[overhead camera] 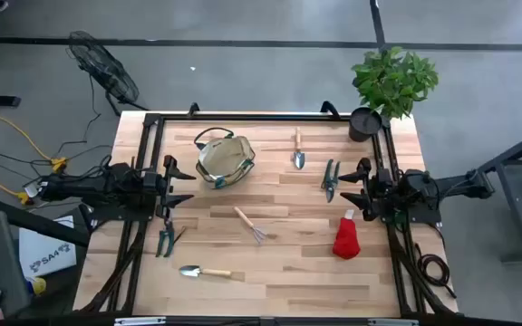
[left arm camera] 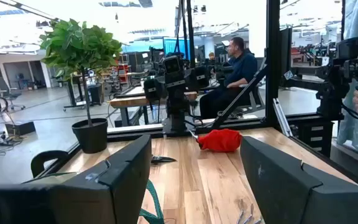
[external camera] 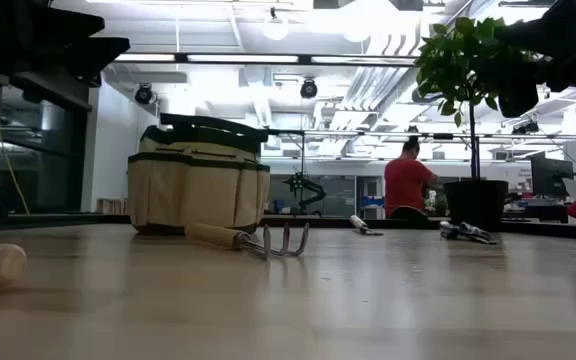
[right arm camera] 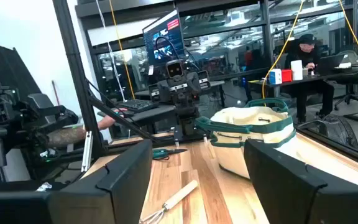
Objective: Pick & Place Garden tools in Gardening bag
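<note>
Both grippers, left (overhead camera: 178, 186) and right (overhead camera: 350, 188), waited with fingers spread; tools lay scattered between them, the gardening bag (overhead camera: 224, 160) still unfilled.

This is an open robotics lab or workshop. A pale wooden plank surface (overhead camera: 270, 263) sits in a black metal frame (overhead camera: 243, 116) on a grey concrete floor (overhead camera: 243, 63). Beyond it are glass partitions (right arm camera: 229, 37), ceiling strip lights (external camera: 298, 58), computer monitors (right arm camera: 163, 38) and seated people (left arm camera: 236, 68) at far desks.
</note>
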Robot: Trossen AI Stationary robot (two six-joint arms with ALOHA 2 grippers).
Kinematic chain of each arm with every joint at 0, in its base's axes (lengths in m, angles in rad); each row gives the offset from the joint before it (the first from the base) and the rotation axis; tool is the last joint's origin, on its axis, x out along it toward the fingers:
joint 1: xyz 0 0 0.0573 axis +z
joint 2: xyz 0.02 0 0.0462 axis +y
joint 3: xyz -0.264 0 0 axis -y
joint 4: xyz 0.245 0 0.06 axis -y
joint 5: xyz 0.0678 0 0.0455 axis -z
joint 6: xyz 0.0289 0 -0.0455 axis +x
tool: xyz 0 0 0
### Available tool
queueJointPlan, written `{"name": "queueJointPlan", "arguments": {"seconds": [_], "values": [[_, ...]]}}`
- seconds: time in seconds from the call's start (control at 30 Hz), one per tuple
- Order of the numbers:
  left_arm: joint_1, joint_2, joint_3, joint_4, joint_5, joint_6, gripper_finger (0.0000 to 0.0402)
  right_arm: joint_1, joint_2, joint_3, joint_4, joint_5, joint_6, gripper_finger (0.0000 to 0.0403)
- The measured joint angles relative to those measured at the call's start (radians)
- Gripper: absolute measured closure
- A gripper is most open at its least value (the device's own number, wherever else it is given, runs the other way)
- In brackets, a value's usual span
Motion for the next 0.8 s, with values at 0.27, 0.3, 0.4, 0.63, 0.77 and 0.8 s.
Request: {"name": "queueJointPlan", "arguments": {"seconds": [0.27,0.3,0.4,0.63,0.77,0.8], "values": [[0.0,0.0,0.0,0.0,0.0,0.0,0.016,0.0,0.0,0.0,0.0,0.0,0.0,0.0155],[0.0,0.0,0.0,0.0,0.0,0.0,0.016,0.0,0.0,0.0,0.0,0.0,0.0,0.0155],[0.0,0.0,0.0,0.0,0.0,0.0,0.016,0.0,0.0,0.0,0.0,0.0,0.004,0.0155],[0.0,0.0,0.0,0.0,0.0,0.0,0.016,0.0,0.0,0.0,0.0,0.0,0.008,0.0155],[0.0,0.0,0.0,0.0,0.0,0.0,0.016,0.0,0.0,0.0,-0.001,0.0,0.004,0.0155],[0.0,0.0,0.0,0.0,0.0,0.0,0.016,0.0,0.0,0.0,-0.001,0.0,0.004,0.0155]]}}
